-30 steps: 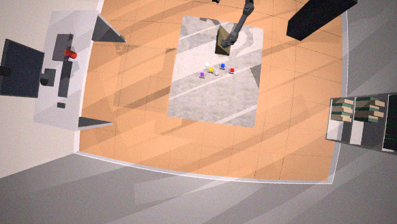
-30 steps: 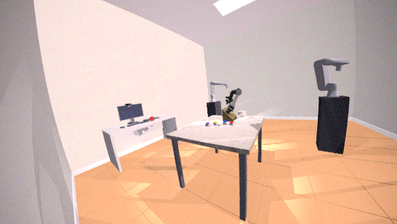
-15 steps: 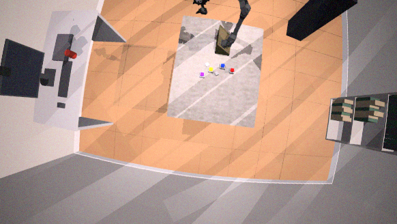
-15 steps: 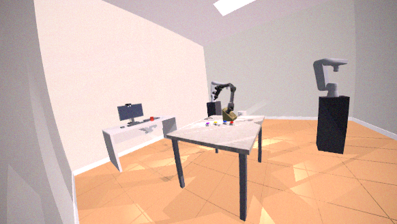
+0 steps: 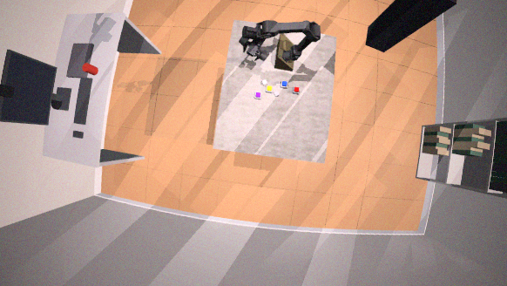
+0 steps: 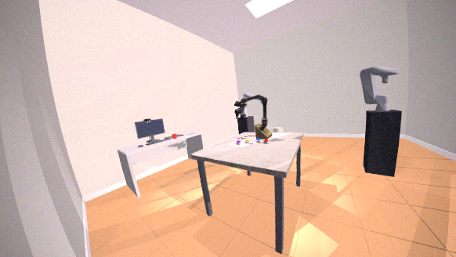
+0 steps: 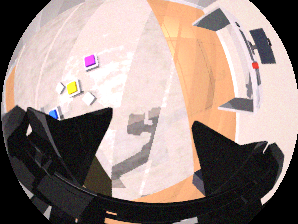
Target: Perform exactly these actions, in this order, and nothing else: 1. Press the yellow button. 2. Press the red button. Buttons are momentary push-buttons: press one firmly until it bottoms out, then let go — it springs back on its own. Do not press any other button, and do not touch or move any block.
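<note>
The yellow button (image 5: 269, 88) (image 6: 247, 140) (image 7: 72, 87) stands on the table among the other buttons and looks unpressed. The red button (image 5: 296, 90) (image 6: 266, 140) stands to its right in the top and exterior views; I do not see it in the wrist view. My gripper (image 5: 253, 53) (image 6: 237, 110) (image 7: 154, 118) is open and empty. It hangs high above the back left part of the table, well away from both buttons. In the wrist view the yellow button is up and to the left of the fingers.
A blue button (image 5: 284, 84) (image 6: 258, 139) (image 7: 54, 114) sits between yellow and red. A purple button (image 5: 258, 95) (image 6: 238, 141) (image 7: 90, 60) is left of yellow. One white block (image 5: 264, 82) (image 7: 89, 98) and another white block (image 5: 276, 93) (image 7: 60, 88) flank the yellow button closely.
</note>
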`<action>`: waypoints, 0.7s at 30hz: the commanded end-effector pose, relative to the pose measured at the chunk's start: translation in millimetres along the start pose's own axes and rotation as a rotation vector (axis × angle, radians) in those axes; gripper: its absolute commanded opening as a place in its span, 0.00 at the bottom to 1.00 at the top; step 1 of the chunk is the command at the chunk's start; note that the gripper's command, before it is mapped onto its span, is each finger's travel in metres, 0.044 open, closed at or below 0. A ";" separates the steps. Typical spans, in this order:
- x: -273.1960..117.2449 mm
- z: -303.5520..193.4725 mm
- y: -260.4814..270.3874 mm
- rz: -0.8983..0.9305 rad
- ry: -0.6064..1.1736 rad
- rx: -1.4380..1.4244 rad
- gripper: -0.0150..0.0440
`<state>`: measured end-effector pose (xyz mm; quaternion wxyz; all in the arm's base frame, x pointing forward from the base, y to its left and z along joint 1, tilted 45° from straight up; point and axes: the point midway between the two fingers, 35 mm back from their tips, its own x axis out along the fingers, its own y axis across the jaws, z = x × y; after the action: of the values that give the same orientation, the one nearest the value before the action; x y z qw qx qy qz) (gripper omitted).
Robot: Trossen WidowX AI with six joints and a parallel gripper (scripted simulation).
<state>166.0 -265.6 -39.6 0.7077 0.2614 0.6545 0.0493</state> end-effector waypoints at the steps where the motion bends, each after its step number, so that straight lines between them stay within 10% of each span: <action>1: 26.5 19.5 61.5 0.094 0.059 -0.117 0.93; 15: 89.5 9.1 221.2 0.320 0.278 -0.410 0.93; 21: 143.7 -10.2 236.3 0.322 0.278 -0.410 0.67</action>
<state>252.3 -24.7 -46.6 0.6471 0.1952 0.6633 0.3210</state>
